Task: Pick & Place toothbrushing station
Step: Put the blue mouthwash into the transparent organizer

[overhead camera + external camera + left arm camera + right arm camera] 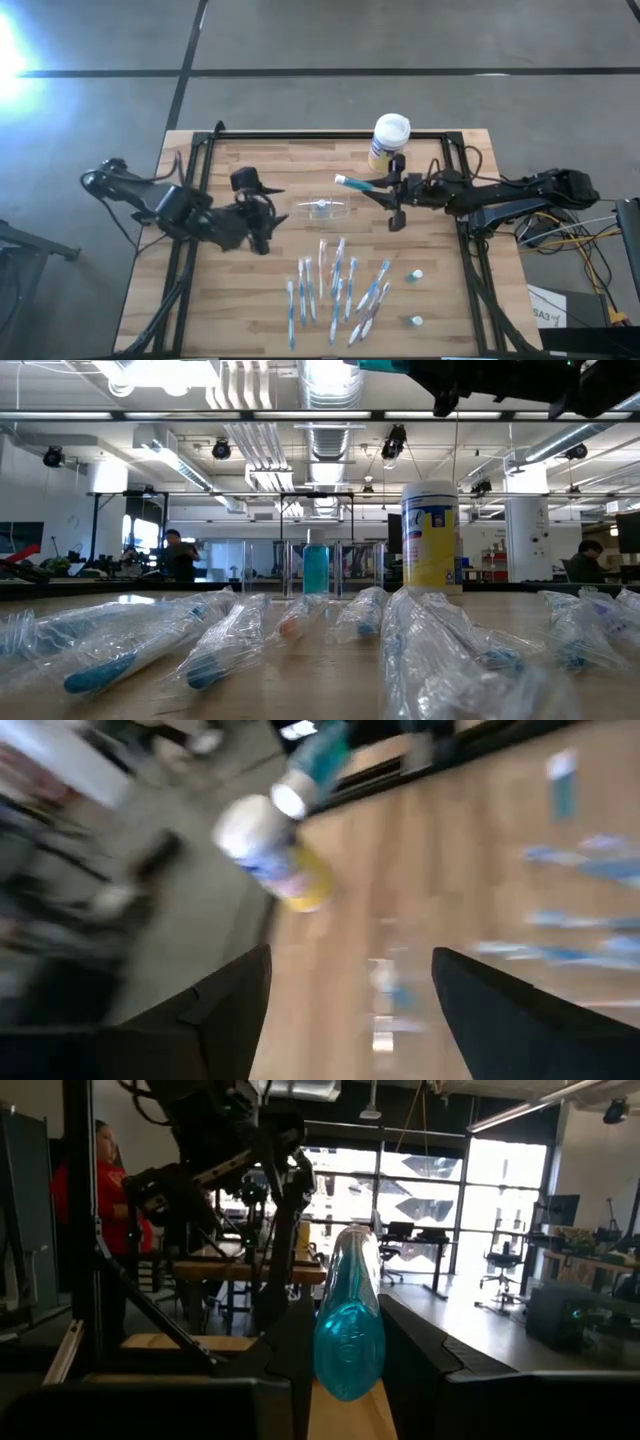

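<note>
Left wrist view all smeared: yellow canister (275, 855) and wrapped toothbrushes (590, 870) just streaks. Low view crops the arms overhead; nearest wrapped toothbrushes out of focus.

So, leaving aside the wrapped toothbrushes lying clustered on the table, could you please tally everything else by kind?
clear holder: 1
yellow canister with white lid: 1
small teal-and-white pieces, lying loose: 2
teal item, held in the right claw: 1
Total: 5
</note>
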Motion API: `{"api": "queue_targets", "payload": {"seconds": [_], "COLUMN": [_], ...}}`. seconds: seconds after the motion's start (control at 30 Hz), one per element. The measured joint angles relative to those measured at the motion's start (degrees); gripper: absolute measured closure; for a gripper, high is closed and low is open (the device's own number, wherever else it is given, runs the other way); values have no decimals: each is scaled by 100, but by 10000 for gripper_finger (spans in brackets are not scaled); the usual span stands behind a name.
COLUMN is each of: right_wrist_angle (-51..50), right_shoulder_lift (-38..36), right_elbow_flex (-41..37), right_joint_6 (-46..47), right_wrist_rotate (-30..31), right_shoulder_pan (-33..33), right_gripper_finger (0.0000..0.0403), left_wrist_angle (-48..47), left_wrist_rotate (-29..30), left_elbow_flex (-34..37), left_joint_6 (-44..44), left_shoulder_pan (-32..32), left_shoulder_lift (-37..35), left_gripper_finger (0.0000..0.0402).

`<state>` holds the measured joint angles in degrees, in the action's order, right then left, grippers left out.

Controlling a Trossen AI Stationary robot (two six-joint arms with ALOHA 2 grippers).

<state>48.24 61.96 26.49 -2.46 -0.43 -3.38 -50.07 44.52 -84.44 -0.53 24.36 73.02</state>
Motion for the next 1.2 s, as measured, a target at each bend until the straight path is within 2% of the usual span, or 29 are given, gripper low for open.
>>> {"api": "queue_targets", "payload": {"seconds": [0.13, 0.27, 0.33, 0.43, 0.5, 0.67, 0.77, 1.2], "right_wrist_angle": [-2, -8, 4, -6, -8, -224, -321, -382], "right_shoulder_lift": [-155, -175, -135, -49, 14, 205, 339, 680], "right_elbow_flex": [-205, -283, -284, -266, -248, -170, -71, 398], "right_joint_6": [-94, -128, -203, -277, -314, -372, -396, -501], "right_wrist_rotate": [-156, -321, -504, -850, -970, -1029, -1039, -1200], "right_shoulder_pan": [0, -7, -1, 0, 0, 0, 0, 37], "right_gripper_finger": [322, 317, 319, 322, 322, 316, 318, 319], "left_wrist_angle": [1654, 3966, 5193, 6905, 7419, 7463, 7369, 6036], "left_wrist_rotate": [-541, -1082, -1370, -1423, -1650, -2670, -3083, -3179], "left_elbow_flex": [1255, 2721, 3376, 4142, 4422, 4531, 4383, 2966], "left_joint_6": [-77, 660, 1045, 1169, 1133, 534, 491, 860], "left_shoulder_pan": [-114, -245, -343, -576, -806, -1384, -1532, -1650], "left_shoulder_lift": [-652, -1156, -1302, -1334, -1309, -1274, -1173, -232], "left_gripper_finger": [122, 122, 122, 122, 122, 122, 122, 122]}}
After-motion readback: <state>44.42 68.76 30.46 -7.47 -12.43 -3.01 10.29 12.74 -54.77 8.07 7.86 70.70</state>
